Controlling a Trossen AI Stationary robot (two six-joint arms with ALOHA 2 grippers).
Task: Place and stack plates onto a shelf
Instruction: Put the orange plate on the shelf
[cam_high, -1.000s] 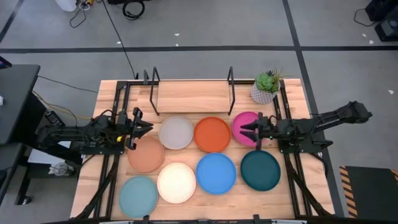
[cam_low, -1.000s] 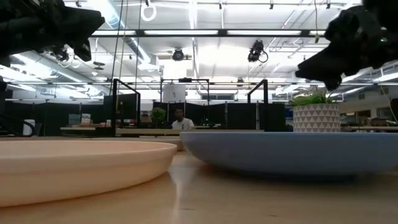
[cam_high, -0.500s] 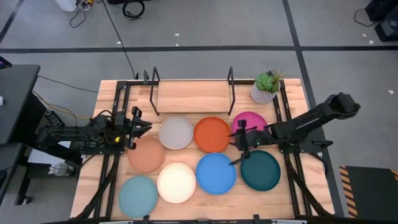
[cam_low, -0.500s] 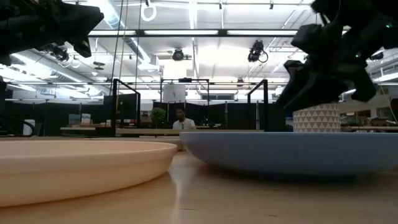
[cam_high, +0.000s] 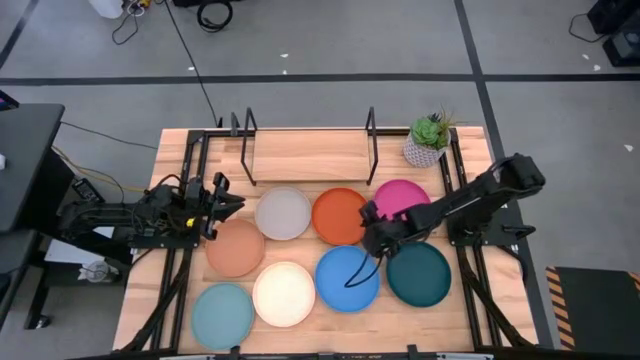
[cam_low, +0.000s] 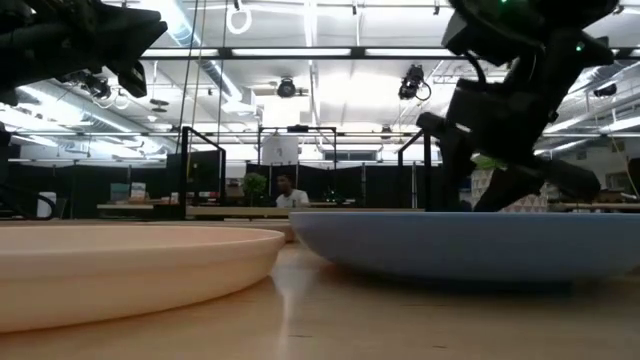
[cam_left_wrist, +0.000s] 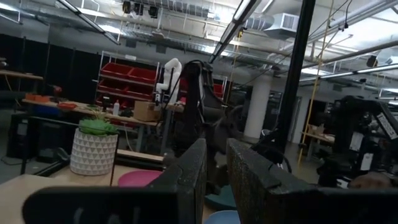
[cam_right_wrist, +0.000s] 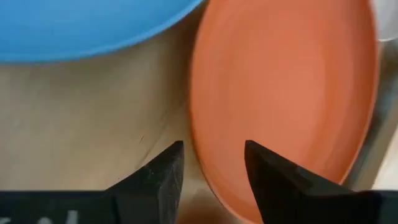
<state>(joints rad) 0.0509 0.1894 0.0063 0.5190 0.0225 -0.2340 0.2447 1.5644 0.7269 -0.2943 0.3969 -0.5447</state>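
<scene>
Eight plates lie singly on the worktop (cam_high: 300, 150) in two rows: grey (cam_high: 283, 213), orange (cam_high: 340, 216), magenta (cam_high: 403, 196) and terracotta (cam_high: 235, 248) farther back, light teal (cam_high: 222, 314), cream (cam_high: 284, 293), blue (cam_high: 346, 278) and dark teal (cam_high: 419, 273) nearer. One shelf (cam_high: 308, 156) stands bare at the far edge, one potted plant (cam_high: 429, 140) to its right. The right tool (cam_right_wrist: 211, 163) hangs released over the orange plate's right rim; the left tool (cam_high: 222, 203) waits at the left, its fingers narrowly parted.
</scene>
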